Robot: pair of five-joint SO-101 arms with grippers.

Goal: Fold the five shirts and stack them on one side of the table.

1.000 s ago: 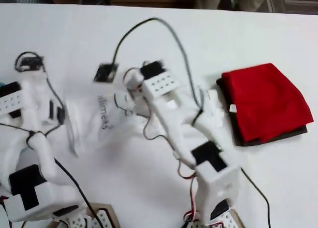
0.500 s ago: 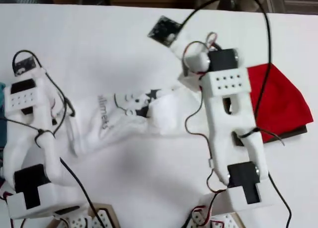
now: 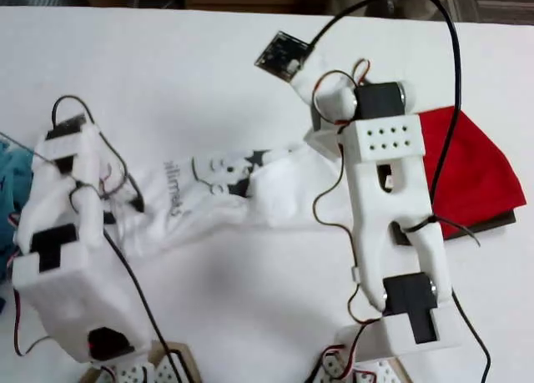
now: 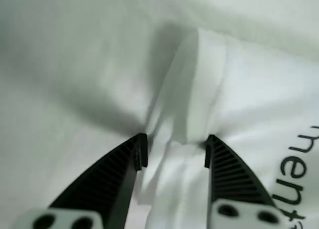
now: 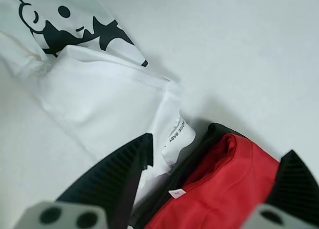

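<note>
A white shirt (image 3: 250,187) with a black print lies stretched across the table between my two arms. My left gripper (image 3: 125,204) sits at its left end, and the left wrist view shows the gripper (image 4: 175,149) partly open around a raised fold of the white shirt (image 4: 199,89). My right gripper (image 3: 321,128) hangs open over the shirt's right end. In the right wrist view the gripper (image 5: 217,149) is spread wide above the white shirt's labelled edge (image 5: 109,104), holding nothing. A folded red shirt (image 3: 467,174) lies on a folded dark shirt (image 3: 492,223) at the right.
A teal shirt (image 3: 10,178) shows at the table's far left edge. The white shirt's right end touches the red shirt (image 5: 219,189) and the dark shirt (image 5: 199,154). Bare white table (image 3: 250,299) lies in front of the shirt, and cables loop over both arms.
The right arm swung right toward the red stack, uncovering more of the white shirt, which already lay in a long strip. The left arm has shifted and turned at the shirt's left end.
</note>
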